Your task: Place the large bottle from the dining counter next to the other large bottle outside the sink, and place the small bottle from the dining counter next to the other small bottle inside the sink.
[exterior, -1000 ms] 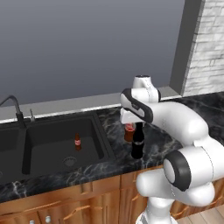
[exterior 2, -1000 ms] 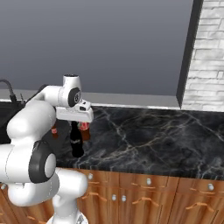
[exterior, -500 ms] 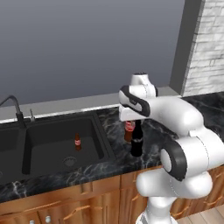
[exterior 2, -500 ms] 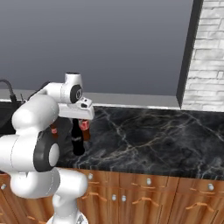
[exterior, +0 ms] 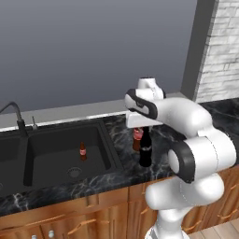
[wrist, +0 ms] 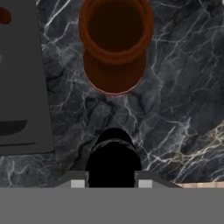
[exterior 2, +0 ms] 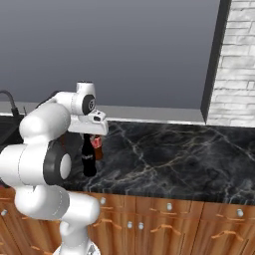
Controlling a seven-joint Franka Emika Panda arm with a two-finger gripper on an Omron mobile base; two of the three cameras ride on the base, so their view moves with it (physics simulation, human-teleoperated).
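The large bottle (exterior: 145, 151), black with a pale band, stands upright on the marble table (exterior 2: 164, 154) to the right of the sink (exterior: 51, 140). It is just in front of the other large bottle (exterior: 137, 138), the brown one with the red label, and the two are close enough to overlap in both base views. The claw (wrist: 111, 181) comes down from above, its two tips closed on either side of the black bottle's neck, so the bottle is gripped rather than let go. From the hand view, the brown bottle's open mouth (wrist: 114, 43) sits just beyond the black cap (wrist: 113, 159), with a strip of bare marble between them. Over the last second the bottle has hardly shifted against its brown neighbour, while the arm's elbow has shifted a little. That reads as a settling of the placement, with its base apparently on or very near the stone. A small brown bottle (exterior: 82, 150) waits inside the basin, well apart. Release looks like the step outstanding before the first half of the job is done.
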